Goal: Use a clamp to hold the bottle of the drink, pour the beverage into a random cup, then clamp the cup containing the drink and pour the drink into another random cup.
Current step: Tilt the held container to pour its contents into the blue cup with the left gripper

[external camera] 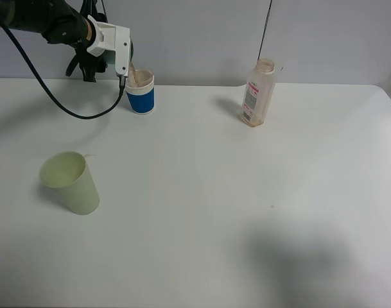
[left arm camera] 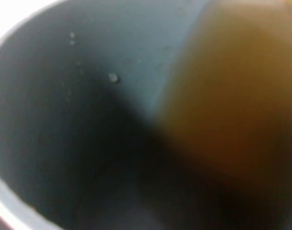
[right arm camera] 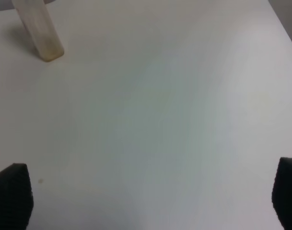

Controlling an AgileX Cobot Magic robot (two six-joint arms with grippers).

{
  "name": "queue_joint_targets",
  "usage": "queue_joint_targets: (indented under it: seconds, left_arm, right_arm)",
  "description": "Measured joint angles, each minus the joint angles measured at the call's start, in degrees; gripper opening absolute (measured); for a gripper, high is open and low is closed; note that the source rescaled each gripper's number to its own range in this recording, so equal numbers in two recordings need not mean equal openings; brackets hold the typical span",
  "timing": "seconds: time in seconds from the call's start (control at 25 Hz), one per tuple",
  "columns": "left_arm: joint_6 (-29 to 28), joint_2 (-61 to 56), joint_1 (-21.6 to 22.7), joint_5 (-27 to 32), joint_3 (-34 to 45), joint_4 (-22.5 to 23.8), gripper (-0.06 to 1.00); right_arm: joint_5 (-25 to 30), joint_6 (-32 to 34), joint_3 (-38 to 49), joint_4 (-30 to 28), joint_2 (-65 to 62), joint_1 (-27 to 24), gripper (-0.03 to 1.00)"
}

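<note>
The left fingers (external camera: 118,72) are clamped on the teal cup (left arm camera: 50,120), which they hold tipped at the far left of the surface (external camera: 201,192). From above the cup is hidden behind the arm and its white wrist housing. The left wrist view looks straight into it: dark teal wall with a few droplets, and brown tea (left arm camera: 232,105) pooled along one side, reaching toward the rim. A thin brown stream runs from the fingers down into the blue cup (external camera: 141,92), which stands upright directly below and just beside them, its white ribbed band and cream inside showing.

The bottle (external camera: 258,92) stands upright, uncapped, well off to the right of the left fingers, near the far edge of the surface. It looks nearly empty, with a trace of brown at the bottom. In the right wrist view the bottle (right arm camera: 39,28) stands well ahead of the right fingers (right arm camera: 146,196), off to one side.

The right fingers are spread wide apart, holding nothing, with bare surface beneath them; only their dark tips show at the frame corners.

The pale yellow-green cup (external camera: 72,181) stands apart from everything, nearer the front than the left fingers.
</note>
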Motion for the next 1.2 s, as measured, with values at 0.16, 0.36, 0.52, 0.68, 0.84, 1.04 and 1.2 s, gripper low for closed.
queue_joint_targets:
  seconds: [0.16,0.36,0.52,0.68,0.84,1.04,1.2]
  left_arm:
    - [0.1,-0.6,0.0,0.0,0.0,0.3,0.00]
    - [0.2,-0.6,-0.3,0.0,0.0,0.5,0.00]
    - [1.3,-0.6,-0.4,0.0,0.0,0.8,0.00]
    - [2.5,-0.6,-0.5,0.0,0.0,1.2,0.00]
    - [2.9,-0.6,-0.5,-0.1,0.0,1.2,0.00]
    - [4.2,-0.6,-0.5,-0.2,0.0,1.2,0.00]
    - [4.9,-0.6,-0.5,-0.5,0.0,1.2,0.00]
  right_arm:
    - [0.0,0.0,0.0,0.0,0.0,0.0,1.00]
    - [0.0,0.0,0.0,0.0,0.0,0.0,1.00]
    - [0.0,0.0,0.0,0.0,0.0,0.0,1.00]
    - [0.0,0.0,0.0,0.0,0.0,0.0,1.00]
    - [0.0,0.0,0.0,0.0,0.0,0.0,1.00]
    - [0.0,0.0,0.0,0.0,0.0,0.0,1.00]
    - [0.0,0.0,0.0,0.0,0.0,0.0,1.00]
